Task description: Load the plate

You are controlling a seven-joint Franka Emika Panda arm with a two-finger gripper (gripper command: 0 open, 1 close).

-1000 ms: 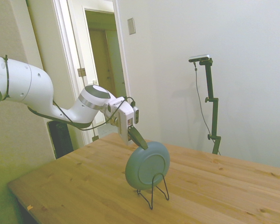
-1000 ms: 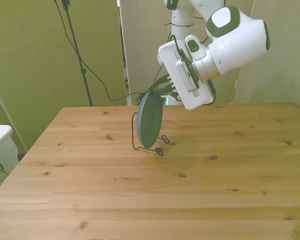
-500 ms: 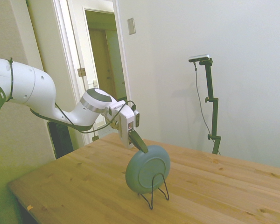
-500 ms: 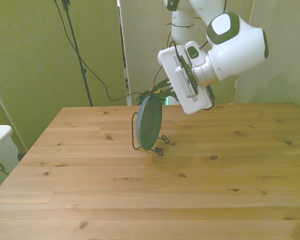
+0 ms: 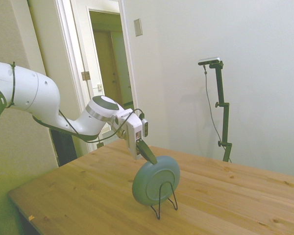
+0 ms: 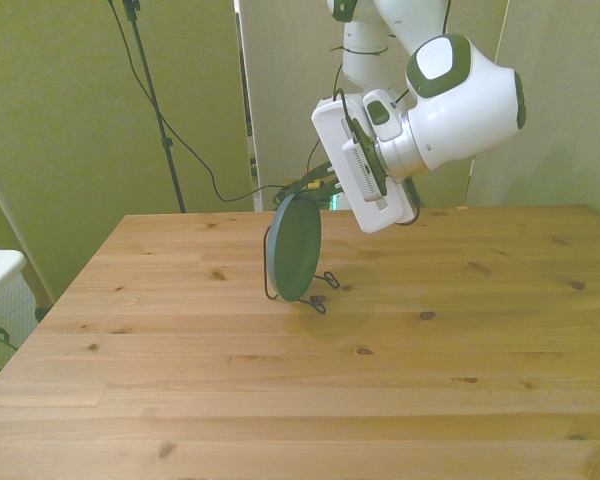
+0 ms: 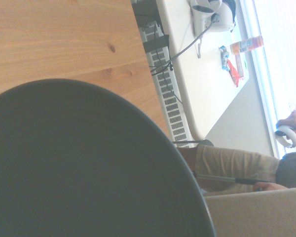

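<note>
Grey-blue plate point(image 5: 156, 180) point(image 6: 293, 247) point(image 7: 79, 168) on edge, nearly upright, cradled in a thin black wire stand point(image 5: 162, 201) point(image 6: 318, 290) on the wooden table point(image 5: 88, 196) point(image 6: 300, 380). Set toward the table's far edge in the front view, a little toward that view's left of the middle, well apart from the near edge and from both side edges. Flat face turned toward the side camera; seen almost edge-on from the front. Wire loop of the stand crossing the lower part of the plate's face in the side view, feet resting on the wood.

Gripper point(image 5: 151, 156) point(image 6: 310, 186) at the plate's upper rim, dark fingers point(image 5: 146, 151) slanting down from the white wrist and clamped on that rim, pressed together upon it. White arm point(image 5: 29, 98) point(image 6: 460, 90) held above the table behind the plate.

In the wrist view, plate's dark, blurred curve filling the lower left of the picture, table wood beyond it. Past the table's edge, a white desk point(image 7: 207, 79) with small items, and a standing person's legs point(image 7: 227, 165) and two hands point(image 7: 292, 122).
</note>
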